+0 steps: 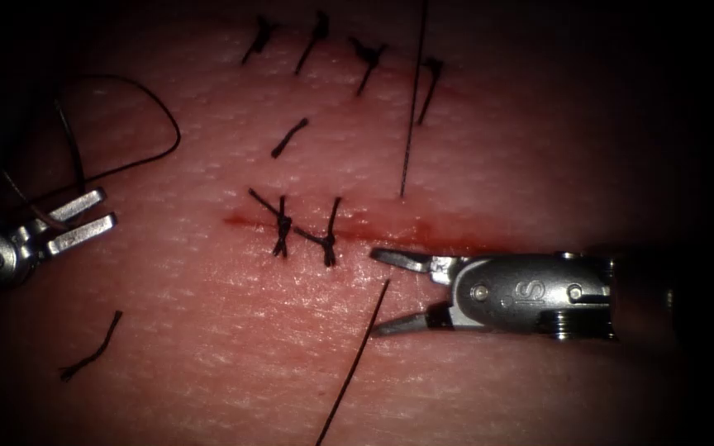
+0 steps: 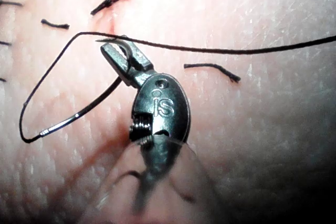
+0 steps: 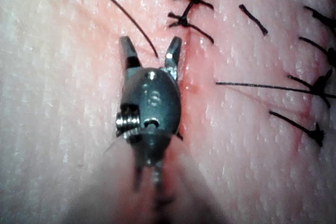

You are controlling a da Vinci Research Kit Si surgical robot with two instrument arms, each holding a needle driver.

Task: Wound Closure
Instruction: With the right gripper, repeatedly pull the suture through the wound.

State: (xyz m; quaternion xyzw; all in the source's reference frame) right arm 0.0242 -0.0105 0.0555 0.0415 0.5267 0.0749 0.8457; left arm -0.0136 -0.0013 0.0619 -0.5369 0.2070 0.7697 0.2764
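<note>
Endoscope view: the right gripper (image 1: 383, 291) lies on the tissue (image 1: 208, 330) just below the right part of the cut (image 1: 423, 239), jaws spread wide and holding nothing. One strand of thread (image 1: 355, 363) runs from between the jaw tips down toward the lower edge; another strand (image 1: 411, 107) comes down from the top edge and meets the tissue just above the cut. Two knotted stitches (image 1: 306, 233) cross the left part of the cut, where red fluid (image 1: 237, 220) lines the edge. A second row of stitches (image 1: 349, 54) sits higher up. The left gripper (image 1: 84, 216) is well to the left of the cut, jaws slightly apart in this view, with a loop of thread (image 1: 154, 107) arching above it. Loose cut ends (image 1: 91, 351) lie on the tissue. Left wrist view: the left gripper (image 2: 118, 53) has the needle (image 2: 113, 39) at its jaw tips; most of its curve shows, off the tissue, and where along the curve it is held I cannot tell. Thread (image 2: 236, 51) trails away across the tissue. Right wrist view: the right gripper (image 3: 150, 50) jaws stand wide, with the thread (image 3: 121, 9) ending between them.
</note>
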